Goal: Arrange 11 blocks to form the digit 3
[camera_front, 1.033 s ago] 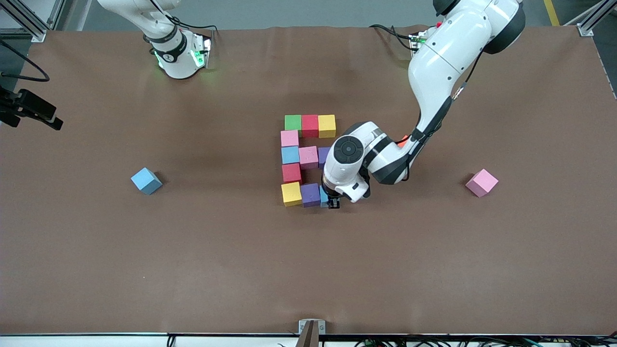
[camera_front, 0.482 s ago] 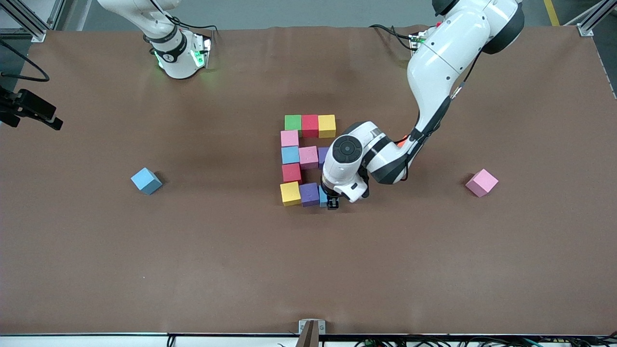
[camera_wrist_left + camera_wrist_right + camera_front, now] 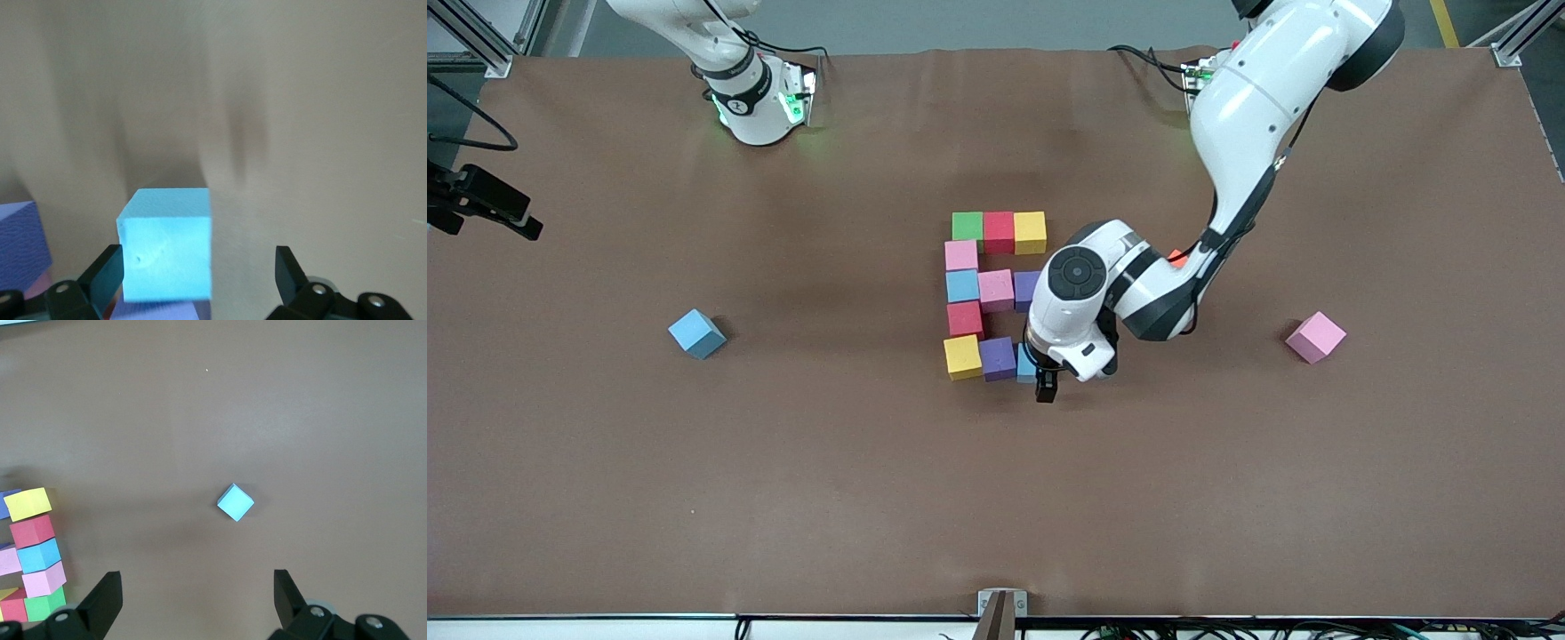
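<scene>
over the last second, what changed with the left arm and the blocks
The left gripper opened and let go of the light blue block, which now sits beside the purple block at the end of the digit 3's bar nearest the front camera. The yellow and purple blocks of that bar had been nudged slightly toward the right arm's end. The right gripper stayed open and waiting; the loose pink block and loose blue block stayed put.

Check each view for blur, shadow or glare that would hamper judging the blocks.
Front view: sharp, evenly lit, soft shadows. Left wrist view: close light blue block washed out and soft, smeared shadows on the table. Right wrist view: clear, lone light blue block crisp.
</scene>
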{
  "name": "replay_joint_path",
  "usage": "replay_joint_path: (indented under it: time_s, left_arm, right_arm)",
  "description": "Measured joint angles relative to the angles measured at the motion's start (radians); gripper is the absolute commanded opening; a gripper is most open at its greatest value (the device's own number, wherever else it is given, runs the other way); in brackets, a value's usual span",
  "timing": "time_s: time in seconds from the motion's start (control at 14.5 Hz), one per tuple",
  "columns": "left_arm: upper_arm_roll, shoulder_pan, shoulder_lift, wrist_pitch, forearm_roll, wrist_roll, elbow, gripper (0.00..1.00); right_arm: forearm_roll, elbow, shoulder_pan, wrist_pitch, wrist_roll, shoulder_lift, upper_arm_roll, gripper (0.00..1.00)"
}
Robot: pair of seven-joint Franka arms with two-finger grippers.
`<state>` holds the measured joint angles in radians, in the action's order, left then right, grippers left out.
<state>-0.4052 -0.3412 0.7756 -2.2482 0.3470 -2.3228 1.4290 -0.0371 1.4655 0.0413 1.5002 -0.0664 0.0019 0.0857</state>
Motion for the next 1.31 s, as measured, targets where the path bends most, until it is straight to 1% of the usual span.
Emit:
replay_joint_path:
  time_s: [0.14,0.34,0.48,0.69,0.9,1.17,1.31]
  left_arm:
    - [-0.01,0.019,-0.08,0.099,-0.012,0.091,-0.024,1.0]
    - [-0.012,0.066,-0.206,0.231,-0.107,0.307,-0.032,1.0]
    - [-0.012,0.097,-0.27,0.311,-0.117,0.415,-0.032,1.0]
    - [-0.011,0.142,-0.345,0.418,-0.118,0.59,-0.032,1.0]
    - [-0.011,0.214,-0.406,0.526,-0.119,0.805,-0.032,1.0]
    - [-0.01,0.319,-0.499,0.613,-0.125,1.086,-0.032,1.0]
    - [-0.006,0.356,-0.548,0.652,-0.136,1.22,-0.032,1.0]
  right_arm:
    - [0.0,0.0,0.0,0.0,0.0,0.0,0.0,1.0]
    - [0.0,-0.001,0.0,0.0,0.0,0.0,0.0,1.0]
    - [0.001,-0.001,0.0,0.0,0.0,0.001,0.0,1.0]
    - [0.001,-0.001,0.0,0.0,0.0,0.001,0.0,1.0]
    - [0.001,-0.001,0.0,0.0,0.0,0.001,0.0,1.0]
    - [0.001,-0.002,0.0,0.0,0.0,0.001,0.0,1.0]
    - [0.001,-0.002,0.0,0.0,0.0,0.001,0.0,1.0]
